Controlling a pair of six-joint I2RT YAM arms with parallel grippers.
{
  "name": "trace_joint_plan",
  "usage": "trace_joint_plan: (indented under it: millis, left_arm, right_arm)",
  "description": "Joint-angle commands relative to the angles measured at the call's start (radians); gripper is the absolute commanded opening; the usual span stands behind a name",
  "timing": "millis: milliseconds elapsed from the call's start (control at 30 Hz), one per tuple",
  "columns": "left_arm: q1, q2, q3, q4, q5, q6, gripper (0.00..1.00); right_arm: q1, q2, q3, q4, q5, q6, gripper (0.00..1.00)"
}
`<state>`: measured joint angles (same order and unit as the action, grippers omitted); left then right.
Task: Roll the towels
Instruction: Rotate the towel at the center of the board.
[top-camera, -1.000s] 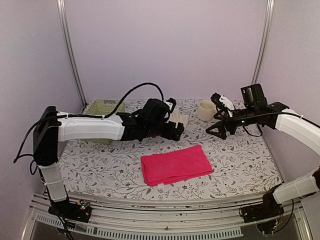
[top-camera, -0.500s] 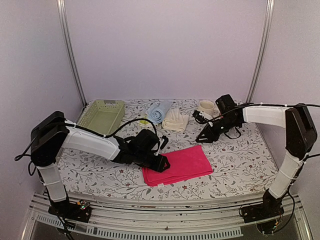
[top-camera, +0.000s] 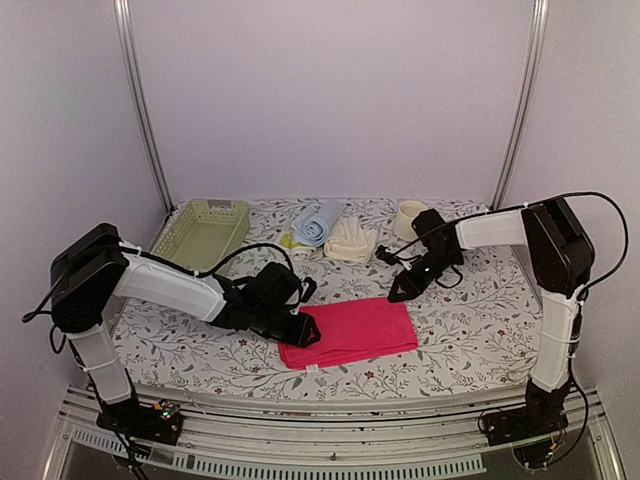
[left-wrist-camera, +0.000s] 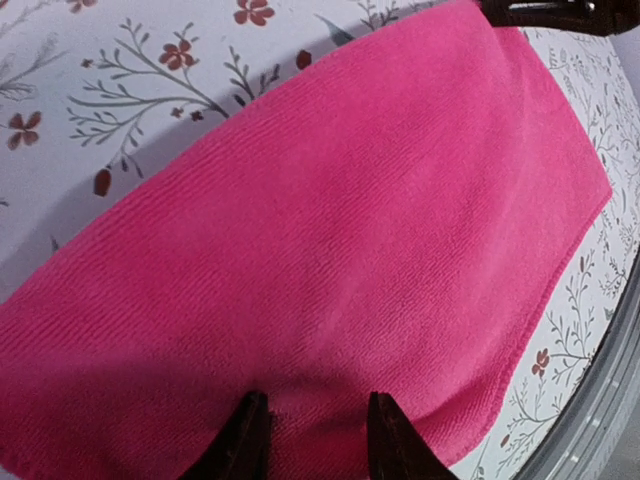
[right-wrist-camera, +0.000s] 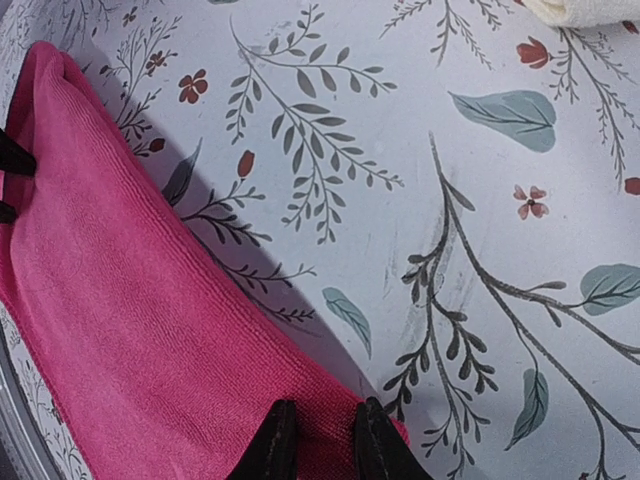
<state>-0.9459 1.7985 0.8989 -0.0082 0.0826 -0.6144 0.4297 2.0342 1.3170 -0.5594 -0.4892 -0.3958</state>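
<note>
The hot pink towel (top-camera: 350, 333) is seen spread flat at the front middle of the bench (top-camera: 480, 320), its long side running left to right, and no turn has been rolled into it yet. Its left end is covered by the left hand (top-camera: 305, 333). In the left wrist view the two fingertips are set a little apart with pink cloth in the gap. Whether that cloth is nipped cannot be told.

The far right corner is met by the right hand (top-camera: 397, 293). Its tips are likewise held narrowly apart, right at the hem, and again a pinch cannot be confirmed.

The step in hand is judged to be the shifting and straightening of the towel on the bench before the first fold is turned. For a clean roll, only the top layers at the hem should be caught, low against the bench. The two ends should be lifted level and carried over together, so that the tube is started straight and not as a cone. Light tension across the width is advised.

At the back, the light blue towel (top-camera: 318, 222) and the cream-white towel (top-camera: 350, 240) are seen already bundled, just beside each other. They are flanked by the mesh basket (top-camera: 212, 204) and the mug (top-camera: 408, 218).
</note>
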Motion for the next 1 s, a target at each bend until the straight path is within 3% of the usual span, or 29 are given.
trace_joint_plan:
  millis: [0,233,333,433,633,967]
  left_arm:
    - [0.096,0.041,0.055,-0.126,-0.057,0.084,0.35]
    - [0.164,0.217,0.345,-0.224,-0.163,0.328,0.40]
    - [0.159,0.240,0.466,-0.252,-0.123,0.401,0.42]
    - [0.154,0.215,0.519,-0.258,-0.089,0.416,0.44]
    - [0.138,0.079,0.413,-0.258,-0.095,0.323,0.45]
    - [0.132,-0.088,0.139,-0.256,-0.094,0.068,0.43]
  right_arm:
    - [0.001,-0.023,-0.081,-0.066,0.171,0.001,0.23]
    - [0.060,-0.240,-0.301,-0.186,0.140,-0.091,0.22]
    - [0.185,-0.347,-0.363,-0.234,0.033,-0.199,0.22]
    - [0.200,-0.443,-0.356,-0.215,-0.051,-0.219,0.24]
    - [0.128,-0.467,-0.306,-0.214,-0.058,-0.229,0.32]
    - [0.102,-0.360,-0.157,-0.089,-0.111,-0.152,0.33]
